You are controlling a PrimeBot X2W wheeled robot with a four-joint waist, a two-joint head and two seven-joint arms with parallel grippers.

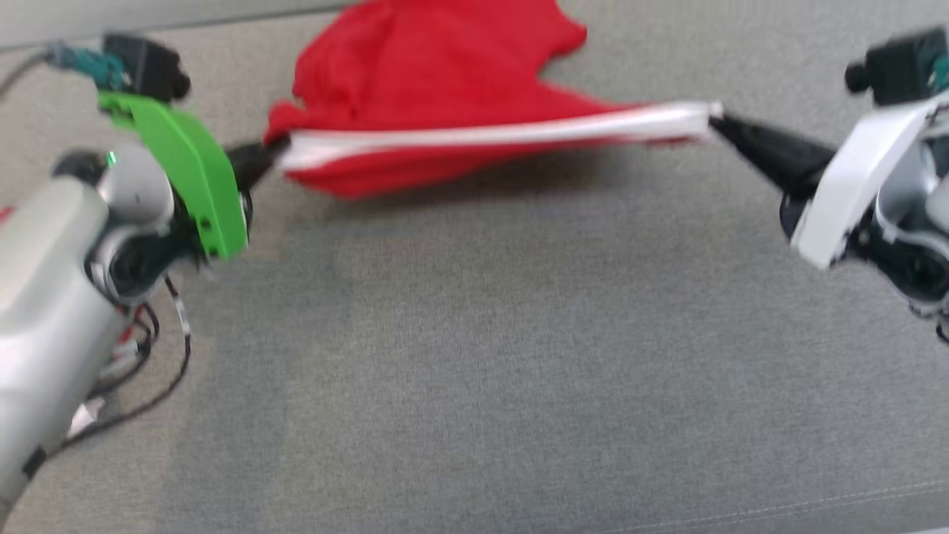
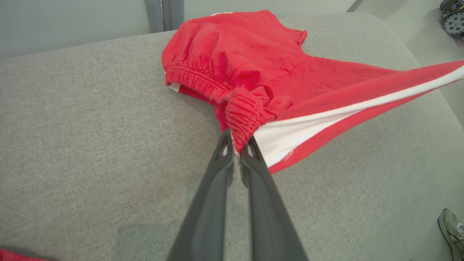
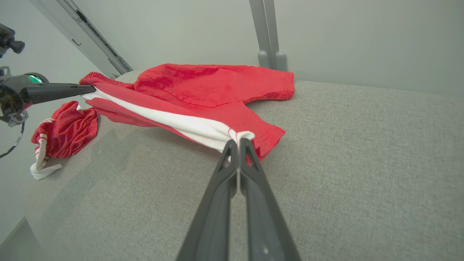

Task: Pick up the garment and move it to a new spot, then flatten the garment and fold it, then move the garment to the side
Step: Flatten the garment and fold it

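Spanning crosswise, left claw (image 1: 276,150) to right claw (image 1: 716,119): garment (image 1: 430,74)

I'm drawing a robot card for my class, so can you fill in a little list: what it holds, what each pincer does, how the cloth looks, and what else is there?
held thing: red shorts with a white stripe
left pincer: shut on the elastic waistband end
right pincer: shut on the leg hem end
shape: striped edge stretched tight between the pincers, rest bunched on the grey padded surface
also there: another crumpled red garment, lying apart from the shorts
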